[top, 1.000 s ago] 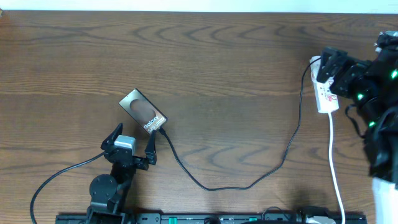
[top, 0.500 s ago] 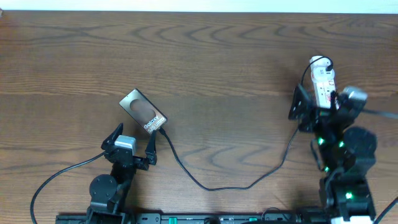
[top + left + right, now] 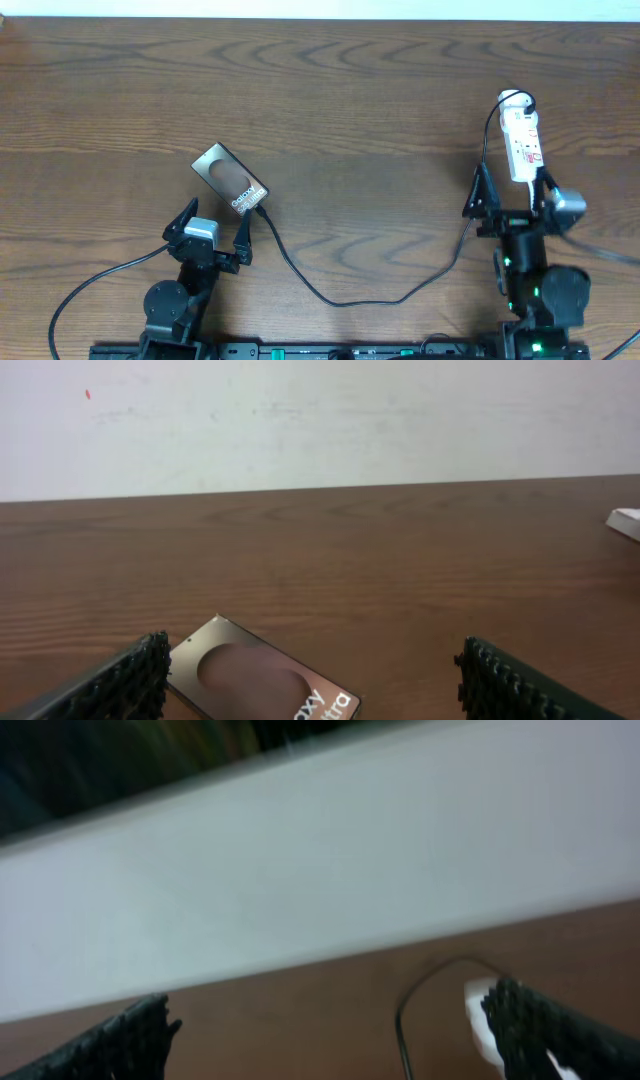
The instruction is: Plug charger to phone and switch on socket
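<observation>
Since the charger (image 3: 340, 300) appears to meet the phone (image 3: 231, 181) on the desk (image 3: 350, 90), I judge switching is over: my right gripper (image 3: 512, 173), jaws apart just short of the power strip (image 3: 520, 125), is drawing back to rest; left gripper (image 3: 220, 211) sits apart, empty.

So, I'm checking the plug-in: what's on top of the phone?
Nothing lies on the phone; its lettered face is bare. The charger meets its near corner; whether the tip is seated is too small to tell.
</observation>
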Controlling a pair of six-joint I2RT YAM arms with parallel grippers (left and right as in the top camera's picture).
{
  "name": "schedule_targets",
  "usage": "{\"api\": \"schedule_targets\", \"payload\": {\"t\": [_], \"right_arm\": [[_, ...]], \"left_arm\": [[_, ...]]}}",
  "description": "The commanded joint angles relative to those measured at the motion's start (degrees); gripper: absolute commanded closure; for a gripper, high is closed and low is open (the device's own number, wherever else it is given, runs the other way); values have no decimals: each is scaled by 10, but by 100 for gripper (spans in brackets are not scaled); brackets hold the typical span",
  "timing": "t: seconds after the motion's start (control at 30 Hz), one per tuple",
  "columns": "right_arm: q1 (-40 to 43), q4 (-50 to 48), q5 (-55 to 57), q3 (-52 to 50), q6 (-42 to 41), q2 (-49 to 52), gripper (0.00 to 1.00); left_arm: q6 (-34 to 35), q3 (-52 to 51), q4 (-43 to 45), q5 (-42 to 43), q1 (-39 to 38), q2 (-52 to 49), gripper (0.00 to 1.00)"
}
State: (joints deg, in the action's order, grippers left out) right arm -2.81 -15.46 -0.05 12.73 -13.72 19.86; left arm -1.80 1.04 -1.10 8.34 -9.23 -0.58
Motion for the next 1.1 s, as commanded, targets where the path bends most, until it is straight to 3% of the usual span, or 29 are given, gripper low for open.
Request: {"api": "schedule_targets", "payload": {"t": [0.0, 0.17, 0.5, 1.07], "right_arm": [[-7, -57, -5, -49, 82, -44, 1], [-7, -116, -35, -120, 127, -110, 1], [-6, -15, -66, -124, 198, -181, 1], [-5, 194, -63, -124, 196, -196, 1]], "left_arm": [[-7, -7, -23, 21, -2, 3, 10], [-7, -7, -23, 21, -2, 3, 10], [-7, -7, -23, 21, -2, 3, 10], [-7, -7, -23, 21, -2, 3, 10]]}}
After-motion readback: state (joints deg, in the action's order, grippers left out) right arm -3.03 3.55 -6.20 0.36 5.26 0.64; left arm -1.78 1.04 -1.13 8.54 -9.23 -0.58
